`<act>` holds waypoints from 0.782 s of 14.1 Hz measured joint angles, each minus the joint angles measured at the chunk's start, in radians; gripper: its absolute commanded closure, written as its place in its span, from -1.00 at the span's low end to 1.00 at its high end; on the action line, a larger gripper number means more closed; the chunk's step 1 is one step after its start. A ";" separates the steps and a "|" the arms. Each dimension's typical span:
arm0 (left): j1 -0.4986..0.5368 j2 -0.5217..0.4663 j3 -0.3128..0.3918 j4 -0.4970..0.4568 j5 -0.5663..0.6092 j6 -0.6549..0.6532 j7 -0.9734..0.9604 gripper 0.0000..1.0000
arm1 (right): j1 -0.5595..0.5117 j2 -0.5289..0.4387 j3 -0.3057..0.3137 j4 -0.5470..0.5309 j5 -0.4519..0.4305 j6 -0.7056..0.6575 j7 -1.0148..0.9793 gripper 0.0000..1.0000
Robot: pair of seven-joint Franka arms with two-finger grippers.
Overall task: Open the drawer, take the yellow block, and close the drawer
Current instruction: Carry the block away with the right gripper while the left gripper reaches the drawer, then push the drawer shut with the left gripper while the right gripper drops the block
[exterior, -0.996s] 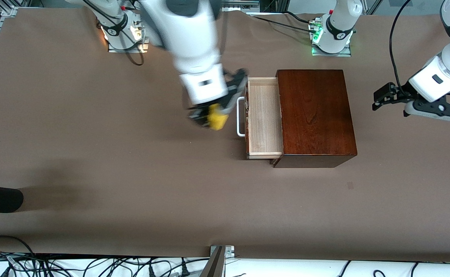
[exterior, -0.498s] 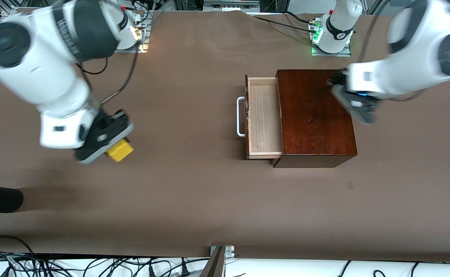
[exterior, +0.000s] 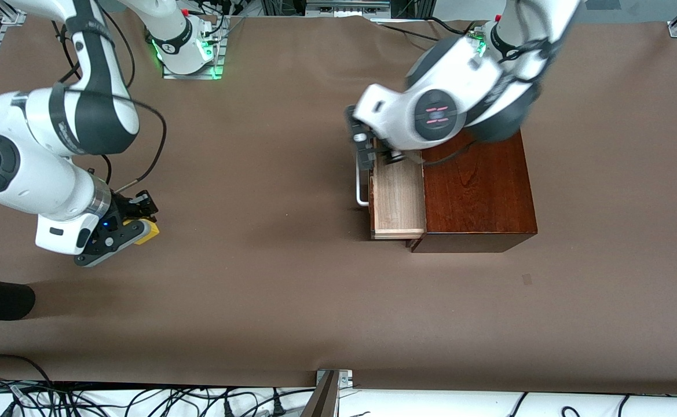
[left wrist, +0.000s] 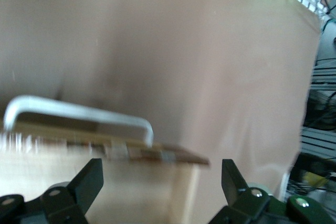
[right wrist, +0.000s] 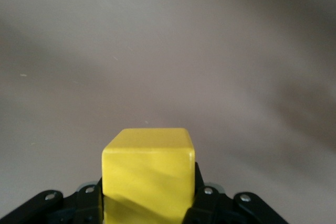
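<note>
High front view, 2 close wrist views

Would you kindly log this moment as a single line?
right gripper: shut on small yellow block, over table | left gripper: open, at white bar handle | dark wooden drawer: open

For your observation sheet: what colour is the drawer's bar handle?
White. The handle shows best in the left wrist view, on the drawer front.

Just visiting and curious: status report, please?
Right tool shut on yellow block, over bare table. Left tool open over drawer front. Drawer open, nothing blocking.
</note>
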 measured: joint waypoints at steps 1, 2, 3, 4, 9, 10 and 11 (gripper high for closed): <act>-0.034 0.045 0.000 0.029 0.032 0.061 0.036 -1.00 | -0.010 -0.034 0.000 -0.106 0.000 0.065 0.032 1.00; -0.064 0.081 0.000 0.044 0.081 0.127 0.075 -1.00 | -0.014 -0.061 0.000 -0.200 0.000 0.129 0.057 1.00; -0.091 0.111 0.000 0.051 0.134 0.180 0.110 -1.00 | -0.016 -0.079 0.001 -0.284 0.001 0.202 0.078 1.00; -0.115 0.139 0.000 0.053 0.183 0.219 0.135 -1.00 | -0.019 -0.089 0.001 -0.361 0.001 0.291 0.096 1.00; -0.169 0.231 0.007 0.036 0.272 0.234 0.154 -1.00 | -0.028 -0.080 0.004 -0.622 0.002 0.597 0.214 1.00; -0.166 0.235 0.016 0.027 0.272 0.201 0.156 -1.00 | -0.028 -0.077 0.006 -0.638 0.002 0.618 0.248 1.00; -0.163 0.236 0.028 0.024 0.273 0.164 0.158 -1.00 | -0.028 -0.072 0.009 -0.653 0.002 0.645 0.280 1.00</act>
